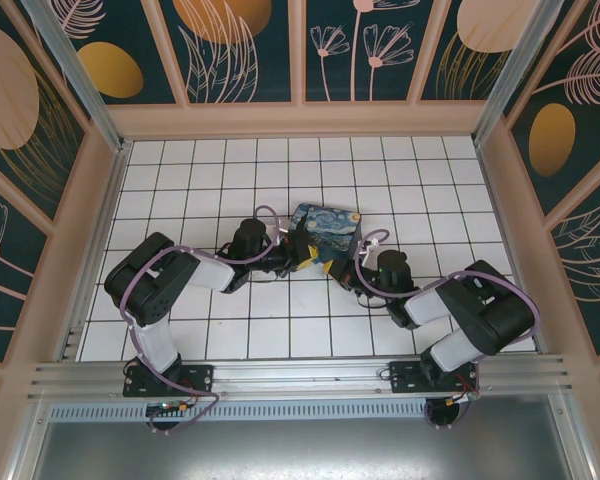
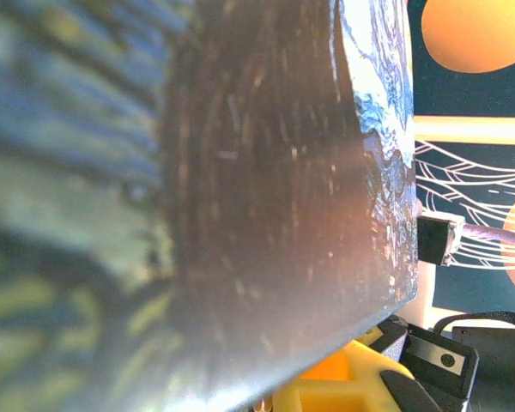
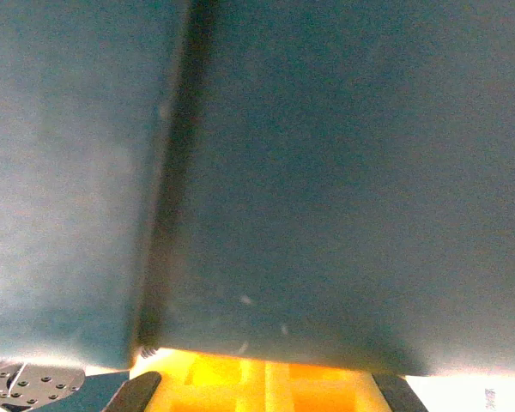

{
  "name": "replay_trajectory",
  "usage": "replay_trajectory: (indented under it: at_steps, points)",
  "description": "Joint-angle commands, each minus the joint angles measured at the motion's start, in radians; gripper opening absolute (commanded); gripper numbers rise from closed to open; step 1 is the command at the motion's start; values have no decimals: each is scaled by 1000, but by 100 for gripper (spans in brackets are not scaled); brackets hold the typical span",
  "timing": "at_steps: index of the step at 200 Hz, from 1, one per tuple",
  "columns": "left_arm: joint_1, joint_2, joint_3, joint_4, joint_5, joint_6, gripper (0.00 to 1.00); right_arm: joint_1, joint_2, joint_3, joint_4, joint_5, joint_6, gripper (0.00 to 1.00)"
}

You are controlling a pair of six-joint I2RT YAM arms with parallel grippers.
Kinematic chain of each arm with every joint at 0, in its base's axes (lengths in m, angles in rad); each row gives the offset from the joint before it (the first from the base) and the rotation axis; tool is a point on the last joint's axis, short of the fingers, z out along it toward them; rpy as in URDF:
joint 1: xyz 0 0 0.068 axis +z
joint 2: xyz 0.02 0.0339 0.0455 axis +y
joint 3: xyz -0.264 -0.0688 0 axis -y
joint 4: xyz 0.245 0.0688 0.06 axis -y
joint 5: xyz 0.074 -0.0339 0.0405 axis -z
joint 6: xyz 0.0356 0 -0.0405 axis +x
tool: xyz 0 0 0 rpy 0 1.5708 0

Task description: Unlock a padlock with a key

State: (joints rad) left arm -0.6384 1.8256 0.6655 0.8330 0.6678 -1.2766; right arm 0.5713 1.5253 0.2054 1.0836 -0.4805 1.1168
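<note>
Left tool (image 1: 298,255), right tool (image 1: 342,268): both closed, noses at painted box (image 1: 328,224).
Box sits between them, long side across; neither tool nearer.

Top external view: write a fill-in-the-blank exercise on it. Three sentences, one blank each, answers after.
1. The starry-night box lies on a floor of white ____.
2. The box sits ____ the left gripper and the right gripper.
3. The cable looping over the left arm is ____ in colour.
Missing words: tiles; between; purple.
</note>
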Motion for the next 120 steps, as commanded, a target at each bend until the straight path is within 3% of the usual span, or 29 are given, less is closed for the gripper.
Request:
replay_trajectory:
  at_steps: [1,64,120]
  points:
    - [3,-17,-4,58,20,-1,0,4,14,27,29,8,2,0]
    - [3,-10,-14,75,28,-7,0,1,16,44,22,5,-7,0]
    - [3,-34,-20,78,56,-22,0,-2,0,98,-130,56,-126,0]
